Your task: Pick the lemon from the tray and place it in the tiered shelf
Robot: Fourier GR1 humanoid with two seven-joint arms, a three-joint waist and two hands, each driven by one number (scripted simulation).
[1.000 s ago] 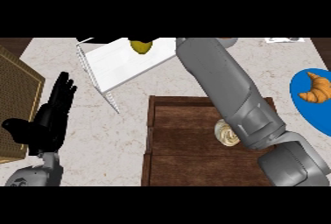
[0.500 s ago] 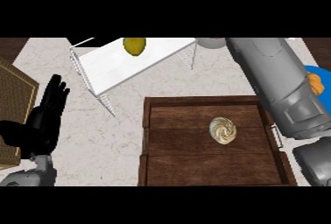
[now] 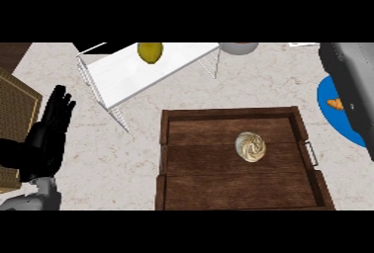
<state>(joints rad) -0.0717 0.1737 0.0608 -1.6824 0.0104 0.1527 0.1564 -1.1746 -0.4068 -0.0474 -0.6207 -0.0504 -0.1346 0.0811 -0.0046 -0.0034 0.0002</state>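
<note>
The yellow lemon [image 3: 150, 52] rests on the top of the white tiered shelf [image 3: 139, 76] at the back left, with no hand touching it. The dark wooden tray [image 3: 219, 192] fills the lower middle and holds only a pale swirled shell-like item [image 3: 251, 147]. My left hand [image 3: 45, 136] shows at the left edge, open, fingers straight and pointing up, holding nothing. Of my right arm only the grey forearm [image 3: 352, 84] appears at the right edge; its hand is out of view.
A blue plate [image 3: 329, 121] with a croissant [image 3: 335, 104] lies at the right, partly behind the forearm. A grey bowl [image 3: 238, 47] stands just right of the shelf. A woven wicker mat [image 3: 16, 106] lies at the far left.
My right arm has pulled back from the shelf toward the right edge, and its hand has gone out of view. The lemon stays on the shelf. The left hand has barely moved.
</note>
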